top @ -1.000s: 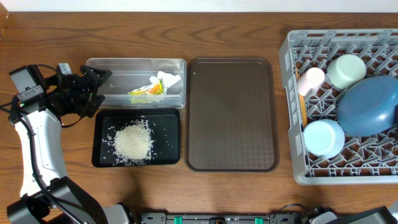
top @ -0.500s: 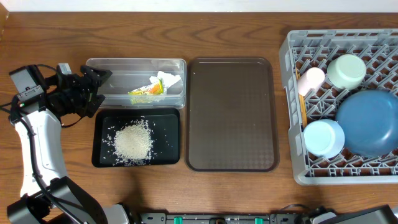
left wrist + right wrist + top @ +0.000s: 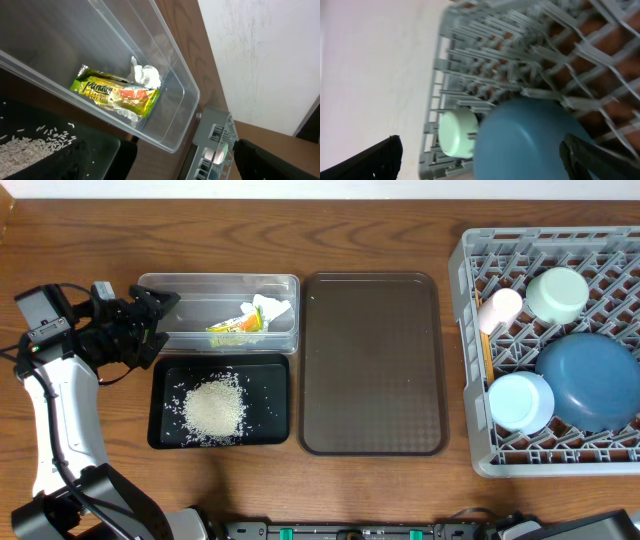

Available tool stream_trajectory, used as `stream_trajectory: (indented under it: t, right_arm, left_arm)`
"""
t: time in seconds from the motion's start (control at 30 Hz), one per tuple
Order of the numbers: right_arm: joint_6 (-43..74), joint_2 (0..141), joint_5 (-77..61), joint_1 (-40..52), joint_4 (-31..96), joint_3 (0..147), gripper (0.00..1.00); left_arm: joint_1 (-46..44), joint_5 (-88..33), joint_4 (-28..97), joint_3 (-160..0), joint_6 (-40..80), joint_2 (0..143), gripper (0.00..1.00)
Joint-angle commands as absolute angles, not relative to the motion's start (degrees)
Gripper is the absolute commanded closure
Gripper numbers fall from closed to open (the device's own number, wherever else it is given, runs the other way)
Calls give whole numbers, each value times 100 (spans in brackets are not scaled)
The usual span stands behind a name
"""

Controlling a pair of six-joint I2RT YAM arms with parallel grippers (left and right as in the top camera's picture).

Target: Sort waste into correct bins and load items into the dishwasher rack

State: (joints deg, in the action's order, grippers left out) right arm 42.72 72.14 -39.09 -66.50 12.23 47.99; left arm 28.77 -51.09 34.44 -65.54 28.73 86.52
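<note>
The grey dishwasher rack at the right holds the dark-blue plate, light-blue saucer, pink cup, mint bowl and chopsticks. My right gripper is out of the overhead view. In its wrist view it hangs open over the plate, touching nothing. The clear tub contains the snack wrapper and napkin. Rice lies in the black tray. My left gripper stands open and empty at the tub's left end.
A brown serving tray lies bare between the bins and the rack. The left arm's white links run down the table's left side. A pale wall stands behind the table.
The right gripper opened and let go of the dark-blue plate, which dropped toward the rack's front and now lies there. The gripper has left the overhead view. The left arm has not moved.
</note>
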Motion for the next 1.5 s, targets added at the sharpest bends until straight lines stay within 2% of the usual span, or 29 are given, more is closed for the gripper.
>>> stream_trajectory:
  t: [0.0, 0.17, 0.4, 0.63, 0.77, 1.13, 1.47]
  right_arm:
    - [4178, 7227, -4311, -6084, 1037, 4788, 1]
    - [3474, 7227, -3885, -4552, 749, 4792, 1]
    - [2008, 7229, -2095, -2338, 725, 4963, 1]
    - [945, 7266, -856, -701, 1621, 5625, 1]
    - [696, 7380, -722, 8, 2202, 6031, 0]
    - [703, 7852, -609, 722, 2585, 6180, 1]
    - [701, 7902, -602, 731, 3074, 6180, 1]
  left_arm:
    - [2897, -5177, 3446, -6587, 2919, 8646, 6]
    - [2897, -5177, 3446, -6587, 2919, 8646, 6]
    - [2897, -5177, 3446, -6587, 2919, 8646, 6]
    - [2897, -5177, 3446, -6587, 2919, 8646, 6]
    - [2897, -5177, 3446, -6587, 2919, 8646, 6]
    - [2897, -5177, 3446, -6587, 2919, 8646, 6]
    - [2897, -5177, 3446, -6587, 2919, 8646, 6]
